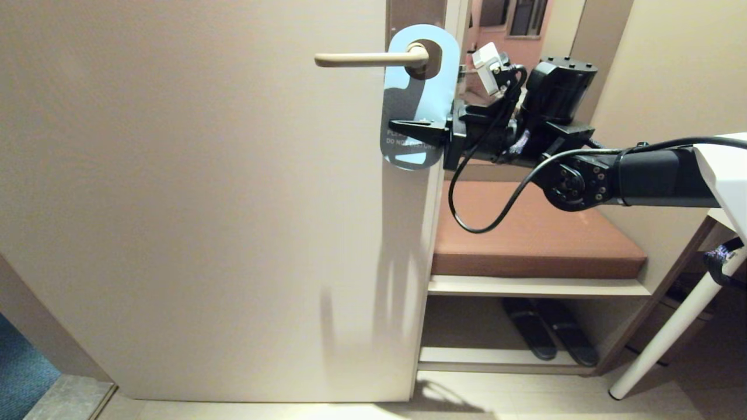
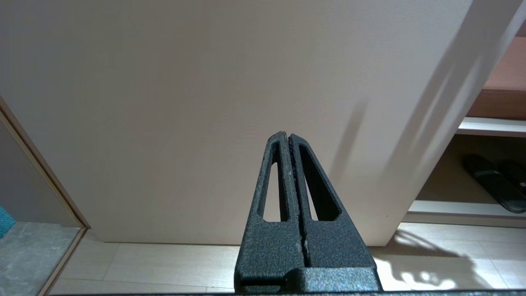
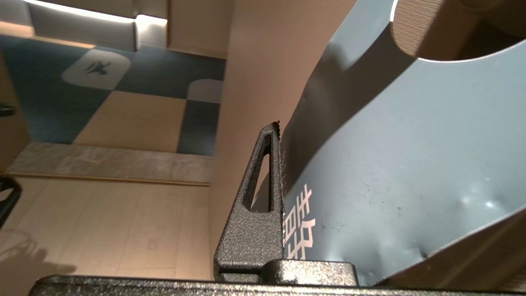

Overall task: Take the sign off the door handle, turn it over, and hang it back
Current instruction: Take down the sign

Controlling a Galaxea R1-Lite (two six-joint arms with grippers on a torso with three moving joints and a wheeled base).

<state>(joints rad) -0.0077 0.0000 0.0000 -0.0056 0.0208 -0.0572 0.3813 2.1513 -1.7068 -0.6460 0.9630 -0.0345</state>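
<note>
The blue-grey sign (image 1: 436, 96) hangs on the door handle (image 1: 367, 59), with the cream lever passing through its large hole. My right gripper (image 1: 402, 127) reaches in from the right and is shut on the sign's lower part, just above the white lettering. In the right wrist view one black finger (image 3: 254, 213) presses on the sign (image 3: 402, 156) beside a white Chinese character; the other finger is hidden behind the sheet, which bows slightly. My left gripper (image 2: 286, 135) is shut and holds nothing, low down and facing the door.
The beige door (image 1: 204, 204) fills the left and middle. Right of its edge stands a bench with a brown cushion (image 1: 525, 233), with dark slippers (image 1: 548, 335) on the shelf below. A white table leg (image 1: 671, 332) slants at the far right.
</note>
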